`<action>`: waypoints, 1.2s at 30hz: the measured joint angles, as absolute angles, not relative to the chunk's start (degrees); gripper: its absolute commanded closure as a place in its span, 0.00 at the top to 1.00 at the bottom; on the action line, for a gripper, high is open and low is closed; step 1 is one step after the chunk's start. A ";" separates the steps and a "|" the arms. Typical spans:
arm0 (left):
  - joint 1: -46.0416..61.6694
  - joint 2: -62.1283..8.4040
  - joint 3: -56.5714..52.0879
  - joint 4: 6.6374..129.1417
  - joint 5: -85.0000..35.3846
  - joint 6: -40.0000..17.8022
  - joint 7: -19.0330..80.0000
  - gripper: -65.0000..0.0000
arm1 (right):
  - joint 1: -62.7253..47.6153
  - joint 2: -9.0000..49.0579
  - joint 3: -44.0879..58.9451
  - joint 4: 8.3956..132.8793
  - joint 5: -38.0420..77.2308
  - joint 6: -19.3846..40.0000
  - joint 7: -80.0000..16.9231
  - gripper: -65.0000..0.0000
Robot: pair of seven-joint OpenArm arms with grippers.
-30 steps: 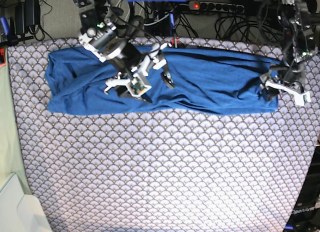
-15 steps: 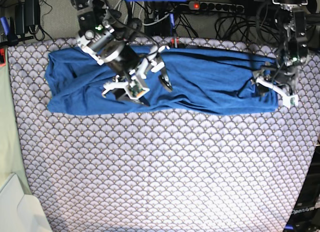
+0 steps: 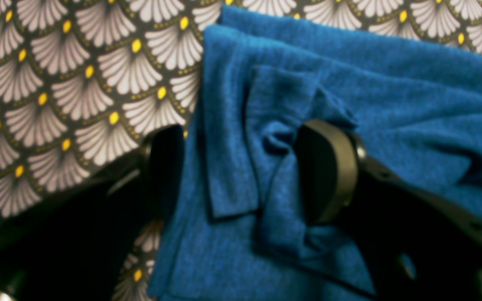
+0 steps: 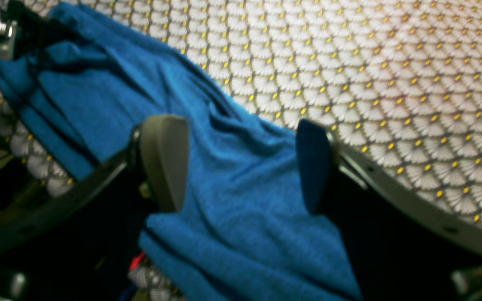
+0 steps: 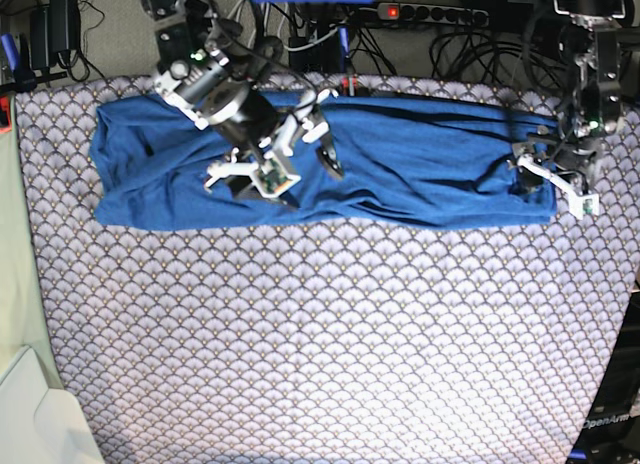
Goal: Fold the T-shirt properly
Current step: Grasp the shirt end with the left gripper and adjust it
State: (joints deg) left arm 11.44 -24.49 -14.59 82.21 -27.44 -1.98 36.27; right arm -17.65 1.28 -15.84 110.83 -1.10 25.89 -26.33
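The blue T-shirt (image 5: 400, 164) lies as a long rumpled band across the far part of the table. My right gripper (image 5: 285, 169) hovers over its left-middle part. In the right wrist view the right gripper (image 4: 237, 163) is open, with T-shirt (image 4: 232, 196) fabric below the gap and nothing pinched. My left gripper (image 5: 527, 169) is at the band's right end. In the left wrist view the left gripper (image 3: 245, 167) is open and straddles a folded edge of the T-shirt (image 3: 232, 167). One of its fingers (image 3: 165, 167) is over the patterned cloth, the other finger (image 3: 329, 167) over blue fabric.
A scallop-patterned grey-white cloth (image 5: 320, 334) covers the whole table. A power strip and cables (image 5: 430, 14) run behind the far edge. A white object (image 5: 30, 414) sits off the near left corner, and a black box (image 5: 610, 414) at the near right.
The left gripper has shifted a little inward over the shirt's right end. The right gripper has barely moved over the fabric. Both stay open.
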 measured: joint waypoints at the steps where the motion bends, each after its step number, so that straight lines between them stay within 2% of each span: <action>1: 11.62 -24.80 -14.46 82.24 -27.42 -2.07 36.23 0.65 | -17.39 1.28 -15.81 110.83 -1.10 25.87 -26.61 0.64; 25: 11.64 -24.60 -14.90 79.33 -28.71 -2.85 34.06 0.65 | -16.71 1.28 -15.77 110.63 -1.10 25.87 -26.41 0.64; 26: 11.57 -24.58 -14.90 79.33 -28.71 -2.85 34.04 0.63 | -16.71 1.28 -15.77 110.63 -1.10 25.87 -26.44 0.64; 28: 11.55 -24.58 -14.76 79.24 -28.84 -2.90 34.02 0.53 | -16.71 1.28 -15.77 110.63 -1.10 25.87 -26.44 0.64; 33: 11.42 -24.49 -12.25 79.53 -29.19 -3.22 32.84 0.04 | -16.73 1.28 -15.77 110.61 -1.08 25.87 -26.44 0.64; 34: 11.40 -24.49 -12.21 79.55 -28.97 -3.11 32.77 0.00 | -16.71 1.28 -15.77 110.61 -1.10 25.87 -26.44 0.64; 36: 11.40 -24.27 -12.25 79.55 -28.97 -3.11 32.73 0.03 | -16.71 1.30 -15.77 110.61 -1.10 25.87 -26.44 0.64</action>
State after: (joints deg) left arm 11.40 -24.27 -12.25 79.55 -28.97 -3.11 32.73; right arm -16.71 1.30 -15.77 110.61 -1.10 25.87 -26.44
